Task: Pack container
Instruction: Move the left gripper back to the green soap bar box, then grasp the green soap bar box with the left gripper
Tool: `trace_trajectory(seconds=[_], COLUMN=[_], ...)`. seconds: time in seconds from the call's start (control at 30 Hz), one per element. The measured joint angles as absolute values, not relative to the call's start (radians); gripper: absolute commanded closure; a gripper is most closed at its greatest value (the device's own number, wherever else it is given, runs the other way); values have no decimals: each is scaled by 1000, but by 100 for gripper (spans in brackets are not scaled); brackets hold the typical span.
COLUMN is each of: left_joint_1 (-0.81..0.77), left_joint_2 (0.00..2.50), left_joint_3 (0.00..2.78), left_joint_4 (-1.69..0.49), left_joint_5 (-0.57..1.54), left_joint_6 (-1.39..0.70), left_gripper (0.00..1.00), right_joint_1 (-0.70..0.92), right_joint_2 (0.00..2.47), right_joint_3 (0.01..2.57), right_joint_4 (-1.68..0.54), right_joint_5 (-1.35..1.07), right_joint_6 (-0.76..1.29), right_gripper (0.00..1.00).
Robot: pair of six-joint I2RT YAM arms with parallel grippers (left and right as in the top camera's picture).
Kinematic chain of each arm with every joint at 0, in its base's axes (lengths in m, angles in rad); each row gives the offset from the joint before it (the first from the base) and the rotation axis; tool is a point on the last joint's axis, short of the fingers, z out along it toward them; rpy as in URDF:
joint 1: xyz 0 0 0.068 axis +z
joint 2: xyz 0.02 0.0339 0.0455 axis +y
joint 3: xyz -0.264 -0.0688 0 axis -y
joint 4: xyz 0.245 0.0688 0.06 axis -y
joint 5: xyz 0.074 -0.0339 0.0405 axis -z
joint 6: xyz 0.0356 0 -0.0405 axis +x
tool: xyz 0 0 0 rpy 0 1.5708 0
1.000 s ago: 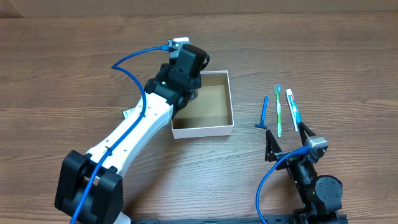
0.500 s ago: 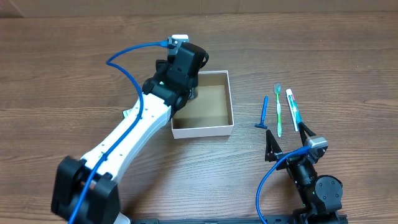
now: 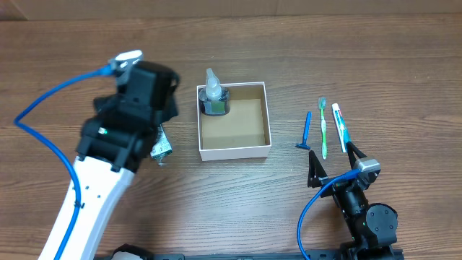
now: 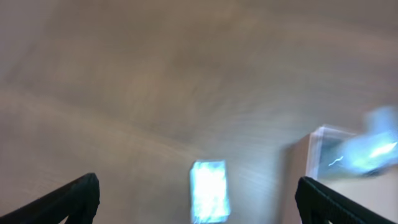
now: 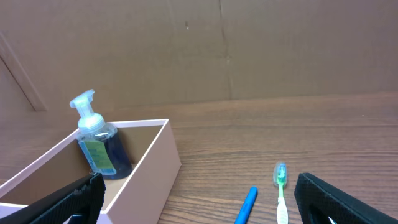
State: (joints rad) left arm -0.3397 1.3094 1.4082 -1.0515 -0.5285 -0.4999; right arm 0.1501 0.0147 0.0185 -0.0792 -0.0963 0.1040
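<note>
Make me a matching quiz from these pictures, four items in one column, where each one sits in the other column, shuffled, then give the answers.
Column one
1. pump bottle
2. blue razor
3. green toothbrush
4. small packet

Column two
A. on the table, outside the left wall of the container
B. standing upright in a back corner of the container
C. lying between the razor and the toothpaste tube
D. lying on the table, closest to the container's right wall

Pairs: 1-B, 2-D, 3-C, 4-A
</note>
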Motion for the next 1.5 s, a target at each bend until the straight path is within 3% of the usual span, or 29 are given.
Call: trace_trajectory(seconds=[0.13, 0.37, 0.53, 0.77, 1.23, 1.5], left_joint_1=[-215, -51, -18, -18, -18, -19], left_joint_2=[1341, 1397, 1430, 1517, 1671, 1676], left_joint_3=[1352, 1110, 1004, 993, 991, 990], left_joint_4=[-1131, -987, -906, -842, -658, -611], left_joint_5=[-347, -67, 45, 68, 67, 48], left_joint_6=[-545, -532, -521, -521, -517, -517], left_gripper=[0, 0, 0, 2, 19, 21], right_joint_1=[150, 150, 150, 150, 150, 150], right_joint_2=[15, 15, 15, 15, 15, 15], right_joint_3=[19, 19, 19, 19, 19, 19], right_joint_4=[-79, -79, -80, -79, -80, -80], right_joint_5=[-97, -96, -97, -96, -96, -96], right_joint_6=[104, 104, 103, 104, 104, 104], right_gripper=[0, 0, 0, 0, 0, 0])
